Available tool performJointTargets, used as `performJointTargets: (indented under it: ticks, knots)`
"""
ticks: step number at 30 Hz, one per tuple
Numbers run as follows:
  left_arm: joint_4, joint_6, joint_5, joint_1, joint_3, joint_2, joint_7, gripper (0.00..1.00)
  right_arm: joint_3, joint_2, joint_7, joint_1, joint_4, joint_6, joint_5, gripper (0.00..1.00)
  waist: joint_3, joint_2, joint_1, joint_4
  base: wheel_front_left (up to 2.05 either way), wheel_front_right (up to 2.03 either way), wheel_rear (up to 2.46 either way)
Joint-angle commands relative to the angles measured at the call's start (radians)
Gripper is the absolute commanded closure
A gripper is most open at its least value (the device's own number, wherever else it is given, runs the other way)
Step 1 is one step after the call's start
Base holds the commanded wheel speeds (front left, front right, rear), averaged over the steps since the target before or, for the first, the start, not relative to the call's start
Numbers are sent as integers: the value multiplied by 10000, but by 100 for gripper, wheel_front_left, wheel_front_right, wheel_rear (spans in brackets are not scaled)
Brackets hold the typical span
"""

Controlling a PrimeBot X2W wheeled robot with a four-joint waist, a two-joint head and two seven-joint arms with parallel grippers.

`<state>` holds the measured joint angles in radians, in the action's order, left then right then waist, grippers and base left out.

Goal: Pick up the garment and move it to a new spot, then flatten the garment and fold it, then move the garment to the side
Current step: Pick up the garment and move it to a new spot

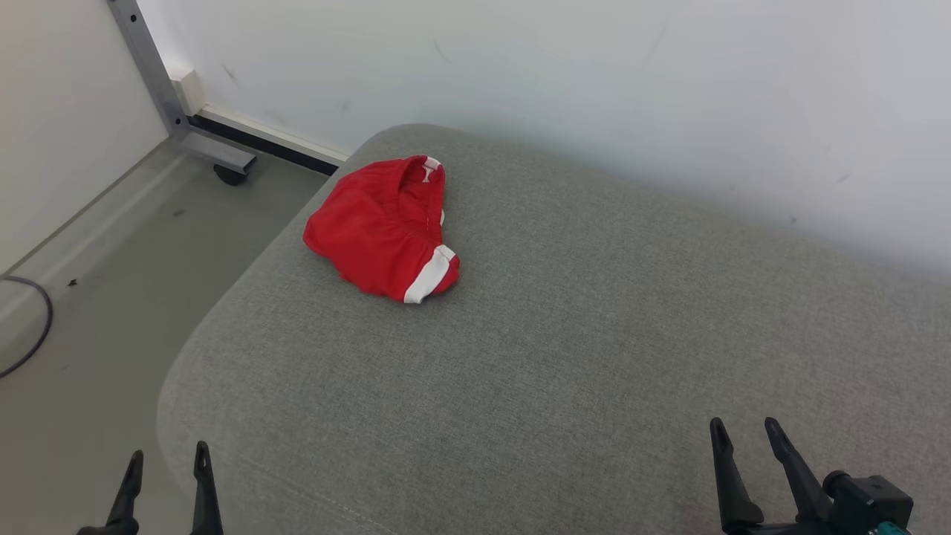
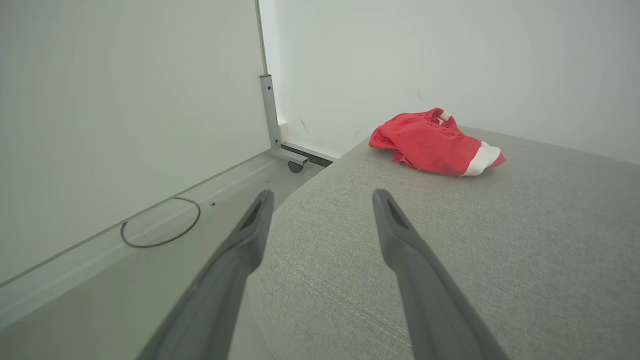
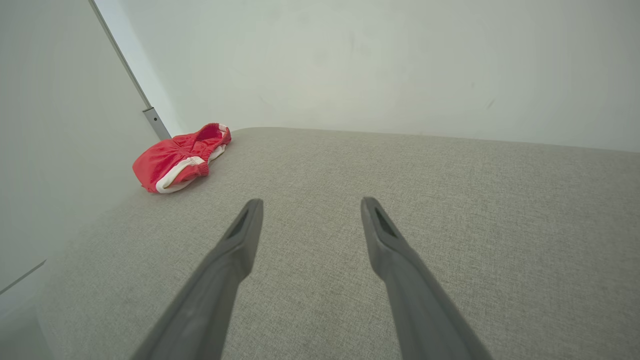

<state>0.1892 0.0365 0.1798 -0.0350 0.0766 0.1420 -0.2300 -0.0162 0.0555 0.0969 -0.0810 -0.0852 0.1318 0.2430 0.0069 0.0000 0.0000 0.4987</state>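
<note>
Your garment lies bunched at eleven o'clock on the cushion, near its far left corner, with nothing touching it. The left claw at seven and the right claw at five both stand apart and empty, well short of it. They look parked, ready for the first reach.

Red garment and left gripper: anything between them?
Just bare grey cushion between left gripper and red garment, seen in the left wrist view.
</note>
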Motion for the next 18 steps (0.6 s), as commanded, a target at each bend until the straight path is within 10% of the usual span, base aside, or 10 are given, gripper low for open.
performJointTargets:
  ticks: [1,18]
  knots:
    - [-60,-14,107,124,33,33,21,0,9,58,15,75,38,-28,-42,0,78,0,0,-80,0,0,0]
    - [1114,366,982,4405,371,883,408,0,629,682,-372,1010,904,-28,-365,0,2000,0,0,-1917,0,0,0]
